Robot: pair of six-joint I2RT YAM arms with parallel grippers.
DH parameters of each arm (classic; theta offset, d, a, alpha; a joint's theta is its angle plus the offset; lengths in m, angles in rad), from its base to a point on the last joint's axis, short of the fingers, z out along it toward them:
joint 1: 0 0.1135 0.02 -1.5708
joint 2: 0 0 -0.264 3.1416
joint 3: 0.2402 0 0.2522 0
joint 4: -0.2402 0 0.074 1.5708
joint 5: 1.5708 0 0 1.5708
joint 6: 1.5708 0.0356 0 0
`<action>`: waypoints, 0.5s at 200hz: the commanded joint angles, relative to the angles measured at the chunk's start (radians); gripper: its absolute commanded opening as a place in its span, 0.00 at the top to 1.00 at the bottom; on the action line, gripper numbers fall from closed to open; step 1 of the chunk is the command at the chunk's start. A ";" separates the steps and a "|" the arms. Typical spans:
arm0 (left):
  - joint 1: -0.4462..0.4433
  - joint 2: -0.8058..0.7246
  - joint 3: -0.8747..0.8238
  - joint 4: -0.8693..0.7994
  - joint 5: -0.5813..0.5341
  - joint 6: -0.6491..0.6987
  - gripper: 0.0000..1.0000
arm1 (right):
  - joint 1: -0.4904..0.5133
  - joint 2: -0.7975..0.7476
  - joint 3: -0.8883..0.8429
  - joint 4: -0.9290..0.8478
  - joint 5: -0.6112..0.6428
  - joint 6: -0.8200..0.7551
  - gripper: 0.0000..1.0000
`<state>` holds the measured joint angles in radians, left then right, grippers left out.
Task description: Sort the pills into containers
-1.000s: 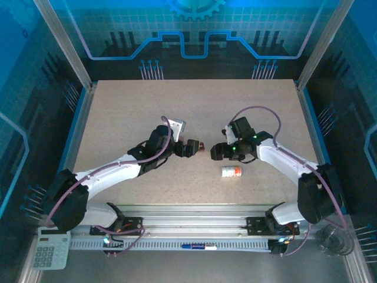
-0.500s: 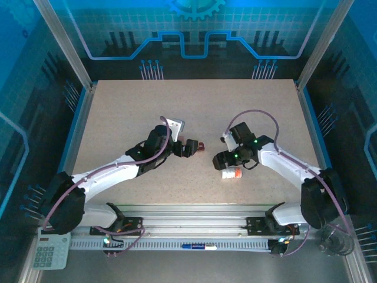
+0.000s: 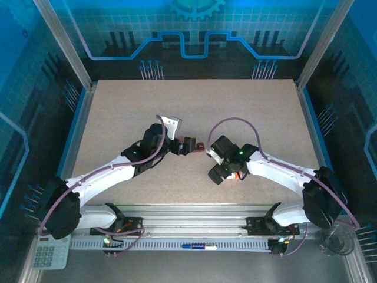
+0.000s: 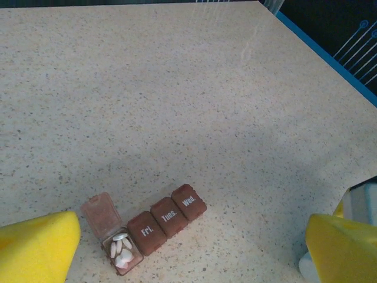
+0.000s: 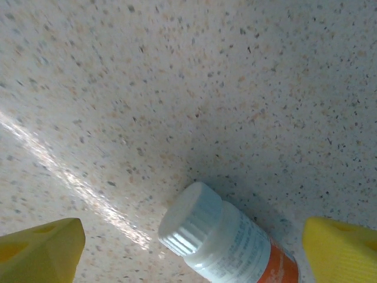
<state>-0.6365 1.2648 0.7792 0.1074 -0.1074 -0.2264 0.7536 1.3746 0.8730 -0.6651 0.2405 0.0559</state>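
Right fingers (image 5: 38,247), spread wide, flank a pill bottle (image 5: 224,244) lying on the counter (image 5: 177,71); left fingers (image 4: 35,244) hang parted over the containers (image 4: 159,227).

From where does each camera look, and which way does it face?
Top external: above and behind the bases, facing down on the table; both arms show.
Left wrist: on the left arm, facing down at the pill organizer; open left pincer shows.
Right wrist: on the right arm, facing down at the lying bottle; open right pincer shows.
Shared: top and left wrist, the pill organizer; top and right wrist, the bottle.
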 commanded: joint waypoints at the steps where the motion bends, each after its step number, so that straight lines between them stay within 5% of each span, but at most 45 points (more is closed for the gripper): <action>1: 0.020 -0.041 0.003 -0.024 0.022 0.022 0.01 | 0.023 0.017 0.053 -0.056 0.102 -0.042 0.04; 100: 0.073 -0.119 -0.070 0.023 0.052 -0.020 0.01 | 0.035 0.218 0.212 -0.299 0.087 -0.173 0.07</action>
<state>-0.5785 1.1824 0.7208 0.1101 -0.0746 -0.2367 0.7975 1.5742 1.0718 -0.8867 0.3511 -0.0826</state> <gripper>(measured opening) 0.990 0.931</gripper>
